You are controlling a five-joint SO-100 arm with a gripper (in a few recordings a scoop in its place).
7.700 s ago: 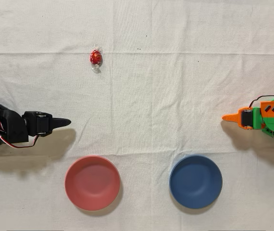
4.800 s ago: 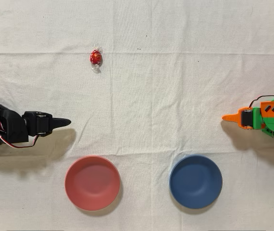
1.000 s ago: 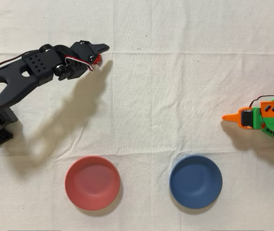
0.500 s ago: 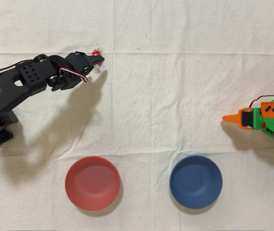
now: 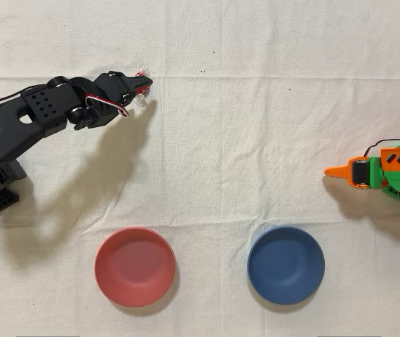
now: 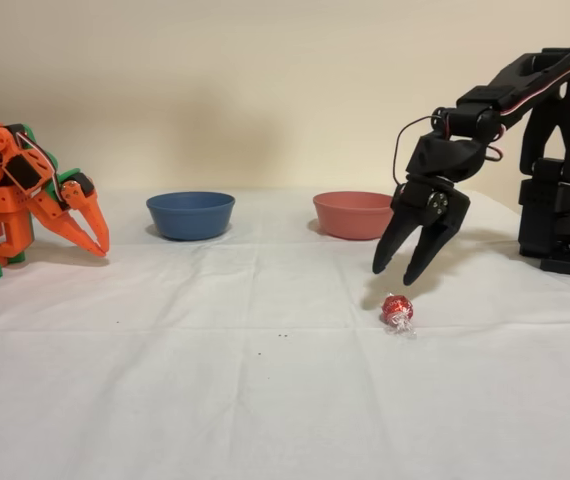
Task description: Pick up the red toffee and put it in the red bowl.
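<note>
The red toffee (image 6: 397, 309) lies on the white cloth, its clear twisted ends showing. My black gripper (image 6: 393, 274) hangs just above it, open, with both fingertips pointing down and a small gap left over the candy. In the overhead view the gripper (image 5: 142, 83) covers most of the toffee (image 5: 141, 72); a red sliver and a bit of clear wrapper peek out beside the fingers. The red bowl (image 5: 135, 267) sits near the lower edge of that view with nothing in it. In the fixed view the red bowl (image 6: 353, 218) stands behind the gripper.
A blue bowl (image 5: 285, 265) of the same size stands to the right of the red one in the overhead view and, as the blue bowl (image 6: 191, 216), to its left in the fixed view. The idle orange arm (image 5: 382, 172) rests at the right edge.
The black arm has swung from its folded rest at the left edge to the toffee. Over the last second the gripper drew back slightly and settled over it. The toffee has not moved.
</note>
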